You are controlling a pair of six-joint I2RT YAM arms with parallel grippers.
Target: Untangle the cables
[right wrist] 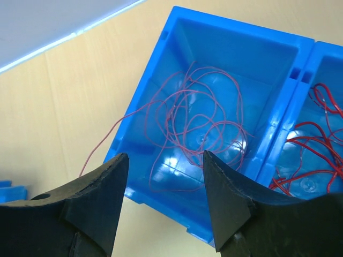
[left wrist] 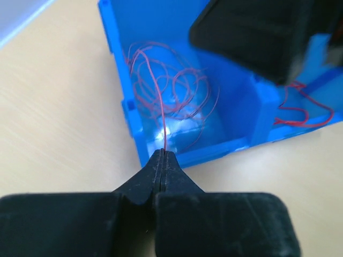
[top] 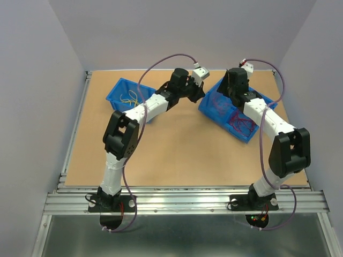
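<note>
A tangle of thin dark red cables [left wrist: 174, 91] lies in the left compartment of a blue double bin [top: 210, 110]. My left gripper [left wrist: 162, 153] is shut on one red strand [left wrist: 158, 101] that rises from the tangle to the fingertips, just outside the bin's corner. In the top view the left gripper [top: 199, 95] is at the bin's left edge. My right gripper [right wrist: 165, 160] is open and empty above the same tangle [right wrist: 198, 123]; it also shows in the top view [top: 229, 90]. One strand [right wrist: 102, 142] runs out over the bin's wall. More red cables [right wrist: 316, 155] fill the second compartment.
A second blue bin [top: 127, 96] with thin yellow cables stands at the back left of the brown table [top: 177, 155]. The right arm's black body [left wrist: 268, 32] hangs over the double bin in the left wrist view. Grey walls surround the table.
</note>
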